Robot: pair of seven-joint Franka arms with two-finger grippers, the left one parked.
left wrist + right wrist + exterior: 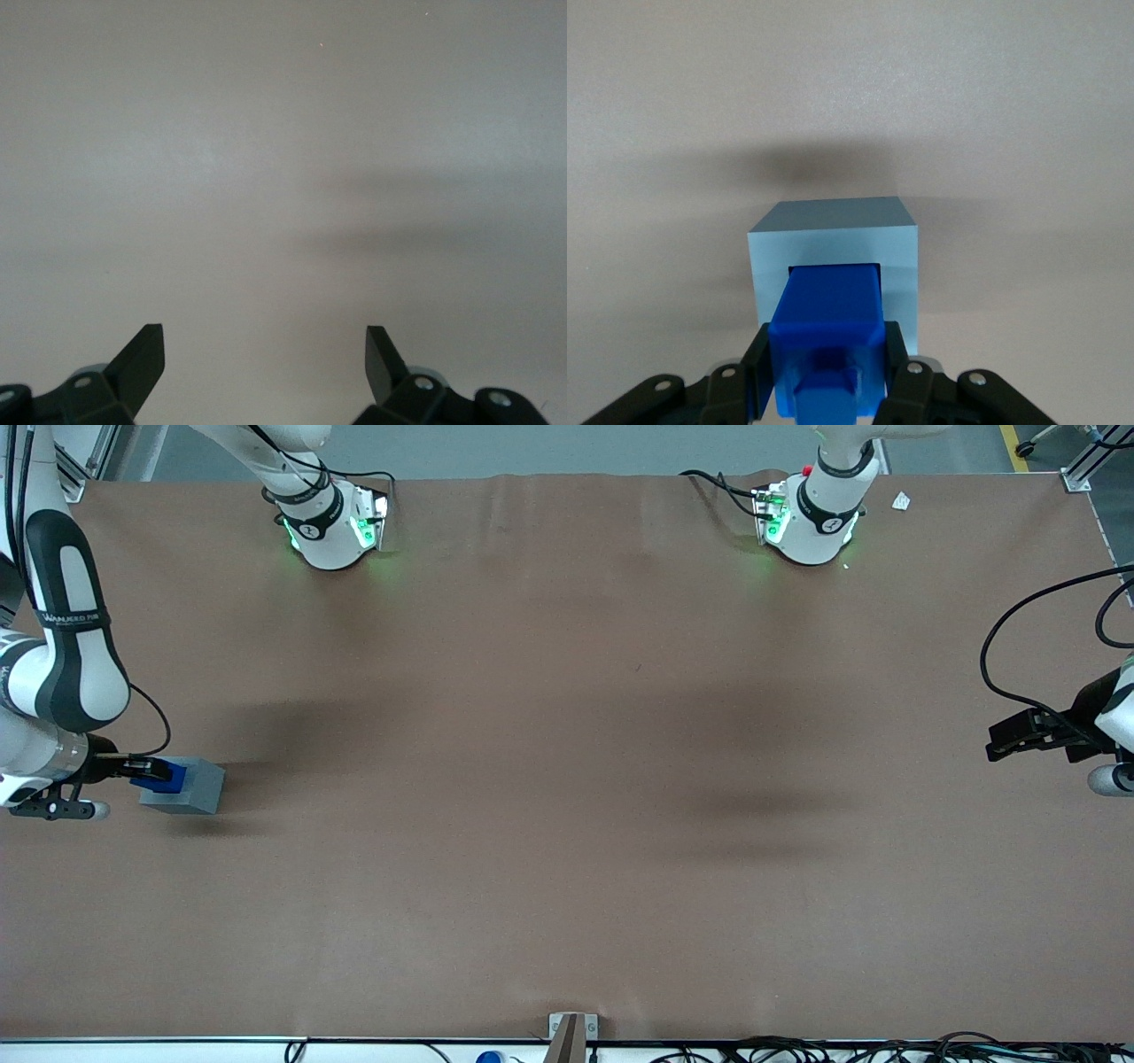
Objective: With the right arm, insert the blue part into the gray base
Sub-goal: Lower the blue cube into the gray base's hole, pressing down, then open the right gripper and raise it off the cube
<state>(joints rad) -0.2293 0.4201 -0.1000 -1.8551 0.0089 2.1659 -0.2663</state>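
clearly the insertion step is in hand: the gripper (826,390) is opening its fingers (764,376) to release the blue part (828,305), whose tip sits at the recess of the gray base (833,239) on the worktop (567,779), toward the working arm's end.

It was a robotics lab: two white arm bases (332,527) glowed green at the top of the frame, bolted to a brown-covered desk (567,779); cables (886,1050) trailed along the bottom edge, with aluminium framing (1085,465) at the upper right corner.
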